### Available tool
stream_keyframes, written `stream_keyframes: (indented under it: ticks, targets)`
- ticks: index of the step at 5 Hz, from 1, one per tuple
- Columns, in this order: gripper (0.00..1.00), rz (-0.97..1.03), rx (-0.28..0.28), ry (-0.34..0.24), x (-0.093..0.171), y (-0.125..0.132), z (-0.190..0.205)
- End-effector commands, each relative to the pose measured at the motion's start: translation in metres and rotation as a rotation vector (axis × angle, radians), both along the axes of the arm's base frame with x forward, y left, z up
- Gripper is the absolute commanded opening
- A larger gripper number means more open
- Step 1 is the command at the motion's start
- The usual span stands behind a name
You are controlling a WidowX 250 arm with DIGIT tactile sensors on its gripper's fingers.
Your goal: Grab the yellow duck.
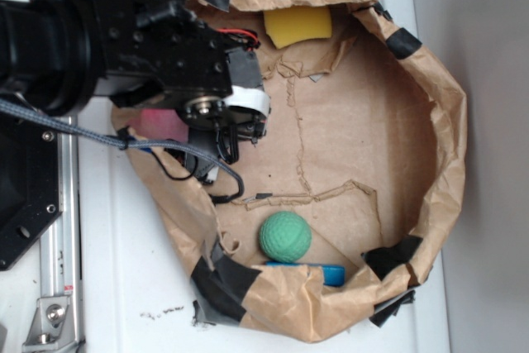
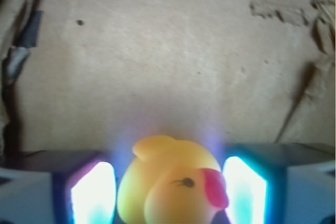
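Note:
In the wrist view the yellow duck point(image 2: 168, 177) fills the space between my gripper's point(image 2: 169, 184) two fingers, its red beak pointing right. The left pad point(image 2: 93, 192) and the right pad point(image 2: 244, 187) press against its sides, so the gripper is shut on it. Brown paper floor lies beyond it. In the exterior view the gripper point(image 1: 240, 134) reaches down inside the left part of the paper nest. The black arm hides the duck there.
A crumpled brown paper wall point(image 1: 446, 121) rings the area. Inside lie a green ball point(image 1: 285, 236) at the near side, a blue object point(image 1: 318, 272) beside it, a yellow sponge block point(image 1: 297, 26) at the far rim, and a pink object point(image 1: 161, 126) under the arm.

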State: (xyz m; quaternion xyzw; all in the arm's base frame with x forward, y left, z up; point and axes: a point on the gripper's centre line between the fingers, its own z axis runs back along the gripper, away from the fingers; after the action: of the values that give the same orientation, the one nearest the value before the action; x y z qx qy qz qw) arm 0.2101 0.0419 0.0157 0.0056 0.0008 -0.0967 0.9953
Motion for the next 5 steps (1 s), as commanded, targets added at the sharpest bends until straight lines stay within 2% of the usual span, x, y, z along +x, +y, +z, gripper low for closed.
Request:
stream_keyframes:
  ticks: [1, 2, 3, 4, 5]
  targets:
    - [0.0, -0.015, 0.036, -0.049, 0.009, -0.005, 0.008]
    - [0.0, -0.009, 0.145, -0.105, 0.015, -0.005, 0.028]
    - [0.0, 0.039, 0.111, -0.205, 0.025, -0.01, 0.072]
    - [0.0, 0.296, 0.074, -0.329, 0.046, -0.029, 0.125]
    - [0.0, 0.385, 0.059, -0.308, 0.062, -0.043, 0.175]
